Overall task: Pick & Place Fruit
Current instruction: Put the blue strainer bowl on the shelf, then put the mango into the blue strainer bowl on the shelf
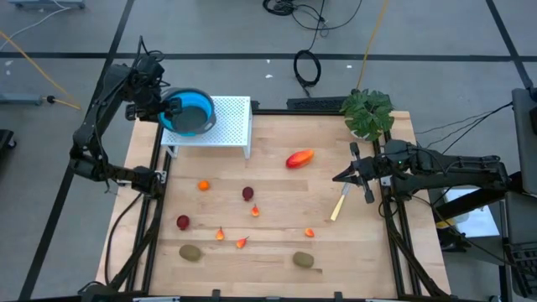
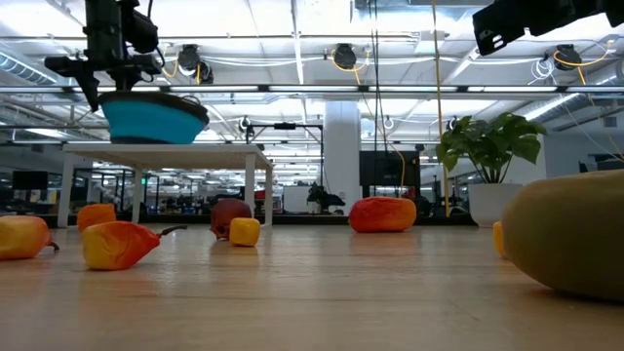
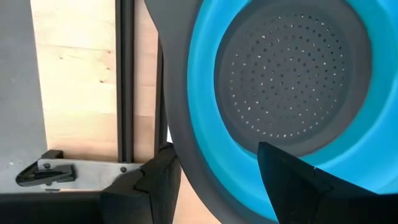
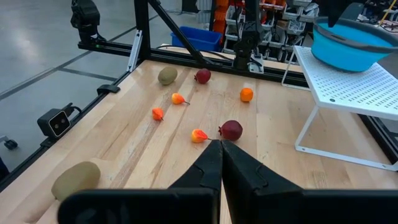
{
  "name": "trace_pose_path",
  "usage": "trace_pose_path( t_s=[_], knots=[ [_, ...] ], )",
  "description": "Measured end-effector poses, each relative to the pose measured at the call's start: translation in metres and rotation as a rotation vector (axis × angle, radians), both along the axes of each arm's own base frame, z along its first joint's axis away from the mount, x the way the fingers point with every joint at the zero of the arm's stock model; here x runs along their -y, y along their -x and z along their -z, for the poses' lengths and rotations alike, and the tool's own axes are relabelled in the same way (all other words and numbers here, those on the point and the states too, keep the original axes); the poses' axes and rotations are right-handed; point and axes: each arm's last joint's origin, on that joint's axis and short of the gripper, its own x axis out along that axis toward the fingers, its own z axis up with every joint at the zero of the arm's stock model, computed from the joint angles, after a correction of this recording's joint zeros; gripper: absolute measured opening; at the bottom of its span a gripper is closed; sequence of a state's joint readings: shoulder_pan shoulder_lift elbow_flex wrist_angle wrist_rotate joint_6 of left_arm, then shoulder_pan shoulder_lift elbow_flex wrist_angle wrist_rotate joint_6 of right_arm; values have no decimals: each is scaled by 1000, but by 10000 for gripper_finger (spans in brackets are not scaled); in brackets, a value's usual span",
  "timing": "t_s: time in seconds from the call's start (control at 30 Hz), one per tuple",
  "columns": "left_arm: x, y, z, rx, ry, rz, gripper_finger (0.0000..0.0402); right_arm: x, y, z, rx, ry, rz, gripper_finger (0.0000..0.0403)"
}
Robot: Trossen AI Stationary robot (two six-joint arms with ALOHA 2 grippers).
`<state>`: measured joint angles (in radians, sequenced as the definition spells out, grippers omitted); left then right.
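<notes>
The blue colander (image 3: 286, 93) is cut off in the left wrist view, and a kiwi (image 2: 575, 234) blurs at the low view's edge

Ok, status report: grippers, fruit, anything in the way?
Left gripper part open around blue colander's rim at white rack. Right gripper shut, empty. Fruit, including kiwi, scattered. Nothing blocking.

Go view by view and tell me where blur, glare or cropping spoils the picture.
Low view: the kiwi at the right edge looms large, soft and cropped; bright ceiling lights glare behind. Left wrist view: the blue colander fills the frame, cut off by its edges. High view: evenly lit, only faint shadows. Right wrist view: the shut right gripper hides the bottom.
</notes>
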<state>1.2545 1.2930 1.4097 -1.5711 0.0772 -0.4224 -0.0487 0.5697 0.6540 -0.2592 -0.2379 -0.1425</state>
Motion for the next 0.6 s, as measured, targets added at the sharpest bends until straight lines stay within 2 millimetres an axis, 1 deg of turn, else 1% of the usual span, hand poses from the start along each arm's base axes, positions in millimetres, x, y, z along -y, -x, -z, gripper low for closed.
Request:
trace_pose_path(
  t_s=[0.27,0.6],
  knots=[
    [0,1,0,-28,-15,48,209,0,0,0,0,0,0,0],
    [13,5,-9,-23,-70,49,209,0,0,0,0,0,0,0]
  ],
)
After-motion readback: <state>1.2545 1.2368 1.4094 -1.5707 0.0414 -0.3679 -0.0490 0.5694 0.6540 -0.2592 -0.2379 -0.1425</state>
